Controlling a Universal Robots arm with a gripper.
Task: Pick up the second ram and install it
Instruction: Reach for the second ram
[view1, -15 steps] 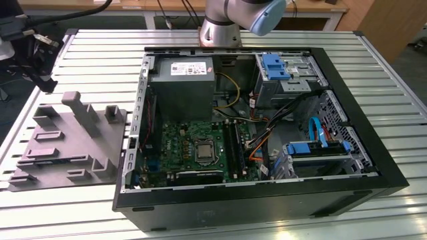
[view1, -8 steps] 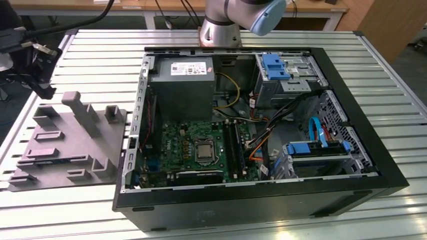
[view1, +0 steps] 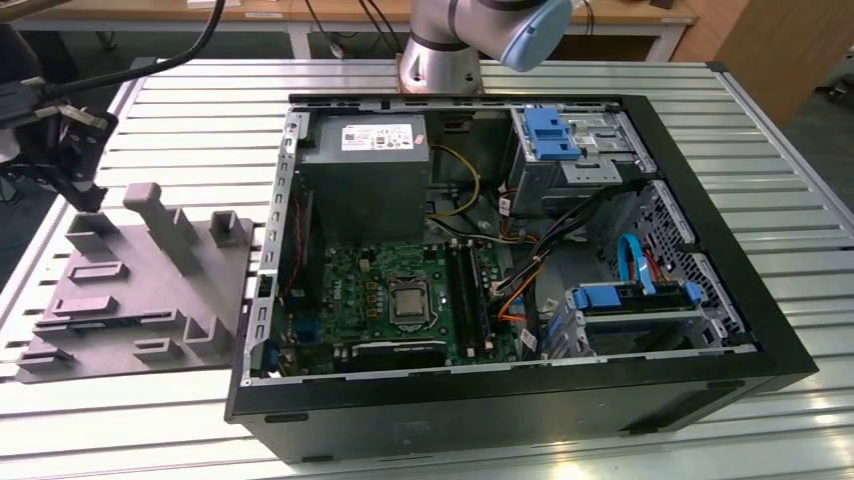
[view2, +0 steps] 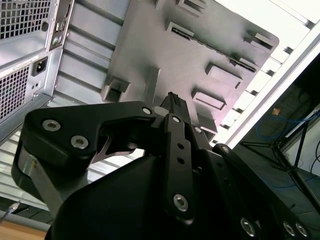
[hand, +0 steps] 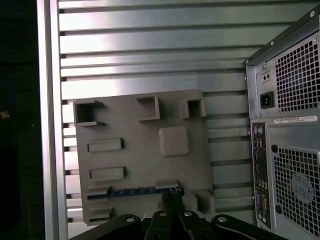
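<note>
— Which step is this?
— The pickup, I'd judge. The second ram (hand: 132, 191) lies slotted in the grey holder (view1: 200, 300), lower left of the exterior view. The gripper (hand: 171, 195) hovers over it, fingers (view2: 173, 107) pinched narrow and empty.
— What does a grasp need?
— Probably fingers spread, squared to the stick.

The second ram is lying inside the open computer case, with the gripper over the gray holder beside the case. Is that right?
No. The second ram lies on the gray holder, not inside the computer case, as the first wrist view shows. The gripper is over that holder beside the case.
</note>
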